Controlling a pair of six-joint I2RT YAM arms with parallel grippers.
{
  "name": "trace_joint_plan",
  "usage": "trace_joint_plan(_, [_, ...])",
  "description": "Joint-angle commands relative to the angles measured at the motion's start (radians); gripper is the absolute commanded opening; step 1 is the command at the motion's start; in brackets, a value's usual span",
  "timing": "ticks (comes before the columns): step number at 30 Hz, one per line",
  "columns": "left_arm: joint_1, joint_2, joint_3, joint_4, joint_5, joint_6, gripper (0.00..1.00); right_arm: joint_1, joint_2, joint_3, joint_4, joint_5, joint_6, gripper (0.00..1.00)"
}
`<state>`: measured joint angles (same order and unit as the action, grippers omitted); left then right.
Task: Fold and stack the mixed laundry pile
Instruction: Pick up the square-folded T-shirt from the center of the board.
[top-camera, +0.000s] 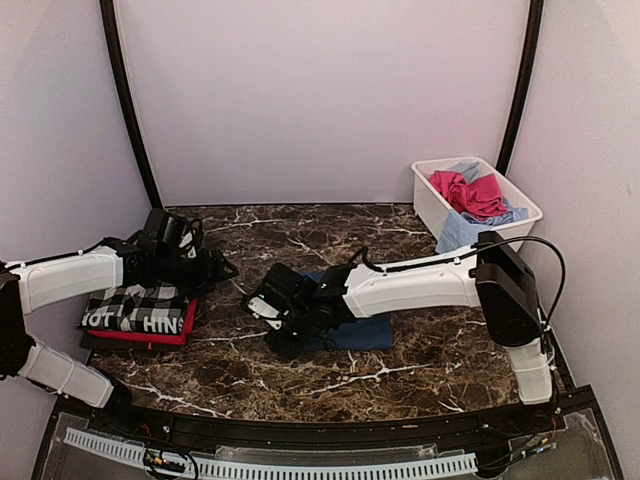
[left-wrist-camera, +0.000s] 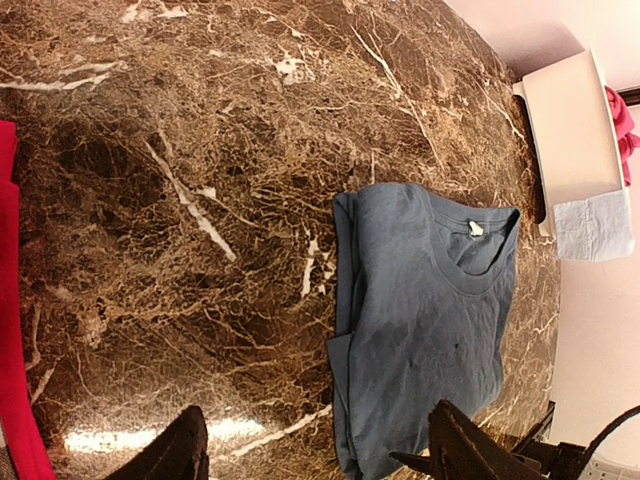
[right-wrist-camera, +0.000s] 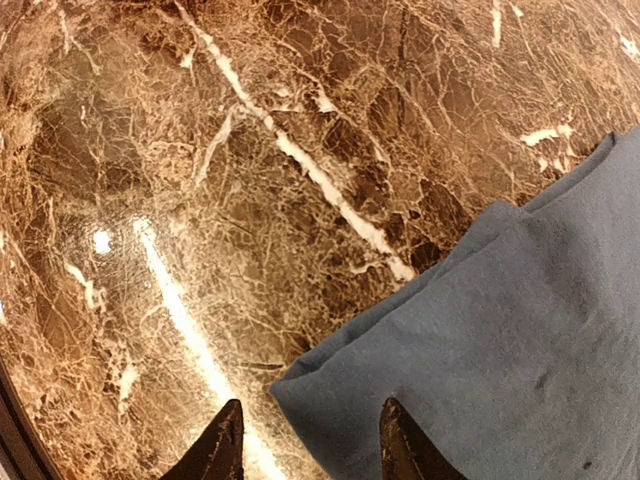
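From above, the left gripper (top-camera: 218, 268) hangs over the bare marble tabletop (top-camera: 420, 375), just beyond a folded stack at the left edge: a checked garment (top-camera: 135, 308) on a red tee (top-camera: 150, 337), only the tee's near and right edges showing. The right gripper (top-camera: 283, 338) and its arm hide much of the navy tee (top-camera: 365, 332) at mid-table. A pink piece (top-camera: 472, 192) and a light blue piece (top-camera: 458, 232) sit in the tub (top-camera: 428, 200), the blue one draped over its wall.

The left wrist camera shows that gripper's jaws spread wide, one over bare marble and the other over the navy tee, the tips cut off by the frame.

In the right wrist view, the jaws stand partly apart astride the navy tee's folded corner, which lies flat. Whether the tips touch the cloth cannot be made out.
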<state>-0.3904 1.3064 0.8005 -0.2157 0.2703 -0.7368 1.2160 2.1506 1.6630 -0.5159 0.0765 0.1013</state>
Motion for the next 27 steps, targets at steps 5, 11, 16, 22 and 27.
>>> trace_joint_plan(5, [0.018,-0.026,-0.015,-0.032,-0.014,-0.007,0.75,0.025,0.089,0.053,0.016,0.016,-0.029,0.41])
trace_joint_plan(11, [0.022,-0.019,-0.023,-0.027,-0.010,-0.009,0.75,0.036,0.133,0.045,0.020,0.042,-0.034,0.38])
trace_joint_plan(16, [0.022,-0.005,-0.050,0.008,0.019,-0.032,0.75,0.037,0.135,0.058,-0.005,0.125,-0.042,0.00])
trace_joint_plan(22, [0.021,0.035,-0.105,0.120,0.101,-0.074,0.77,0.020,-0.008,-0.016,0.110,0.118,-0.047,0.00])
trace_joint_plan(27, [0.008,0.073,-0.157,0.281,0.158,-0.127,0.85,-0.009,-0.075,-0.073,0.189,0.071,-0.035,0.00])
